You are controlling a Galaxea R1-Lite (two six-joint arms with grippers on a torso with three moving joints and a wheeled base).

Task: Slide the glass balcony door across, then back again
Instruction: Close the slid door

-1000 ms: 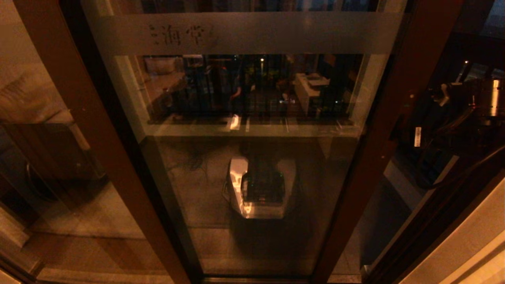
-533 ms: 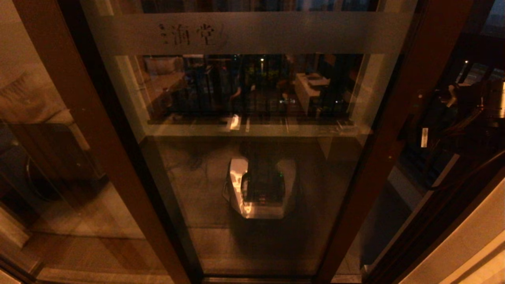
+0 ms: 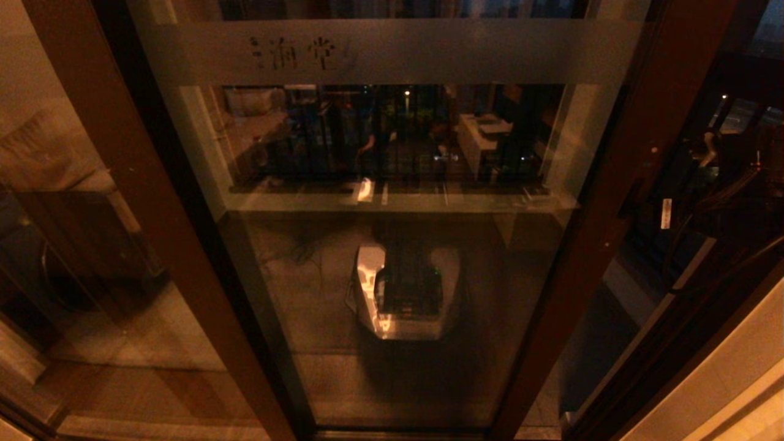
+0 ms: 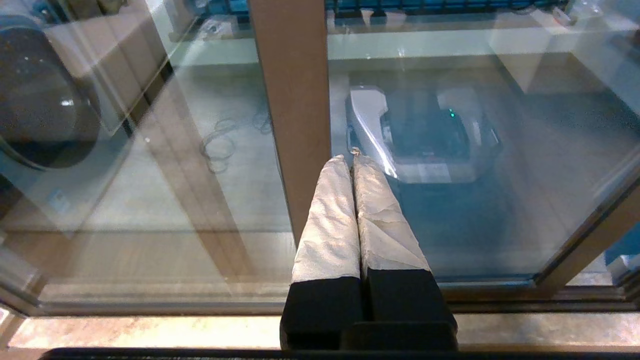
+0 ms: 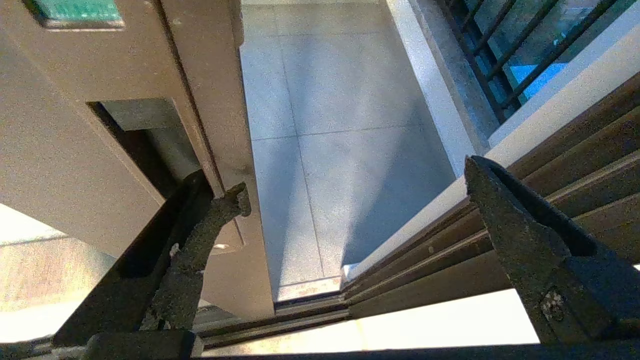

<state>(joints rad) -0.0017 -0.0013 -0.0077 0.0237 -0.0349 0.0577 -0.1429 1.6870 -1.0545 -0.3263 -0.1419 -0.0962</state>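
The glass balcony door (image 3: 392, 269) fills the middle of the head view, with its frosted band (image 3: 429, 52) near the top and a reddish-brown right stile (image 3: 615, 184). My right gripper (image 5: 356, 177) is open beside that stile's edge. One of its fingers (image 5: 220, 210) reaches into the recessed handle slot (image 5: 145, 135); the other finger (image 5: 500, 210) hangs free over the jamb. The right arm (image 3: 716, 184) shows dark at the right. My left gripper (image 4: 350, 159) is shut on nothing, held low in front of a brown stile (image 4: 292, 100).
A fixed glass panel at the left shows a washing machine (image 4: 40, 100). A narrow gap of balcony floor tiles (image 5: 340, 100) lies between the door's edge and the stepped brown jamb (image 5: 550, 165). Black railing bars (image 5: 500, 45) stand beyond. My base reflects in the glass (image 3: 404, 294).
The door has slid a little to the right, its frosted characters and right stile shifting that way. My right arm has moved right with it.
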